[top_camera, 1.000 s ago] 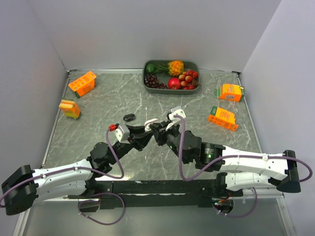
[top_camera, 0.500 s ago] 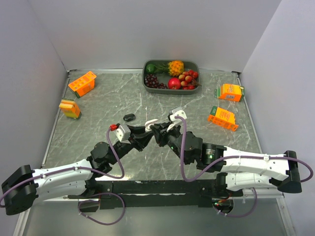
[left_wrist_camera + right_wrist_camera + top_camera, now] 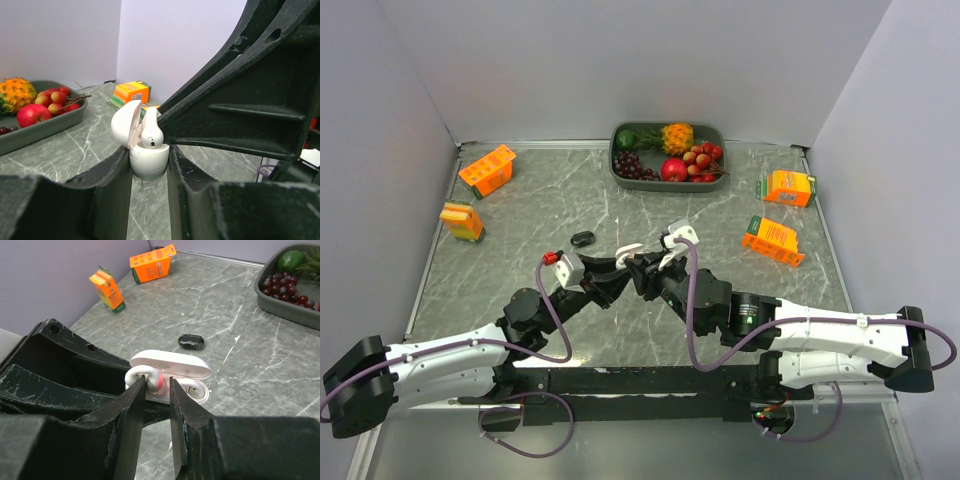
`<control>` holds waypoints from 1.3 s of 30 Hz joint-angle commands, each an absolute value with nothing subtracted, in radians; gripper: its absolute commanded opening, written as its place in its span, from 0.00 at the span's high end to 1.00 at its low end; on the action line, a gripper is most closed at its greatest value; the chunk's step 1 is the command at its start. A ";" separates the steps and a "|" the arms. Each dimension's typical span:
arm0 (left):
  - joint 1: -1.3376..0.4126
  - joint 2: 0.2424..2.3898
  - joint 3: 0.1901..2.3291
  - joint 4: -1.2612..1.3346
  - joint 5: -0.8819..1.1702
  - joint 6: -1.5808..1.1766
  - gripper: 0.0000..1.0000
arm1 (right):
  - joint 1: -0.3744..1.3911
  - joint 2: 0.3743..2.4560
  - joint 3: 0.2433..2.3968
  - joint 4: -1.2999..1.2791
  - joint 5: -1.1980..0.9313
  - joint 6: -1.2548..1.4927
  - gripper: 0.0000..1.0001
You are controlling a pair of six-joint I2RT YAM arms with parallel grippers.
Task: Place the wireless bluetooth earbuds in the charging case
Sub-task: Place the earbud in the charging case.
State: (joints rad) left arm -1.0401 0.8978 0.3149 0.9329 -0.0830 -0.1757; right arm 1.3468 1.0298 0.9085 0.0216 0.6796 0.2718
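Observation:
My left gripper [image 3: 149,162] is shut on the base of a white charging case [image 3: 148,159], holding it upright above the table with its lid [image 3: 125,122] open. My right gripper [image 3: 157,385] has opened around a white earbud [image 3: 156,382] with a red patch, standing at the case's left slot. That earbud sticks up from the case in the left wrist view [image 3: 151,134]. A second white earbud [image 3: 194,389] lies in the right slot. A small glossy black piece [image 3: 583,239] lies on the table behind the grippers. Both grippers meet at the table's middle [image 3: 632,264].
A grey tray [image 3: 617,168] of fruit stands at the back centre. Orange cartons lie at the back left [image 3: 488,169], left [image 3: 462,221], back right [image 3: 788,187] and right [image 3: 772,240]. Walls close off three sides.
The right gripper has edged slightly lower toward the case with the earbud. The left gripper and the case have stayed in place.

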 commanded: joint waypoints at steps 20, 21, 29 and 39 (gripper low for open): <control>-1.040 0.854 0.359 1.005 -0.031 -0.210 0.99 | 1.358 1.000 0.922 -0.035 0.706 0.262 0.65; -1.039 0.854 0.356 1.003 -0.031 -0.212 0.99 | 1.358 1.003 0.925 -0.038 0.712 0.262 0.66; -1.040 0.842 0.345 0.997 -0.028 -0.216 0.99 | 1.353 1.005 0.940 -0.051 0.727 0.252 0.66; -1.039 0.838 0.337 0.988 -0.017 -0.213 0.99 | 1.350 1.022 0.966 -0.078 0.735 0.265 0.66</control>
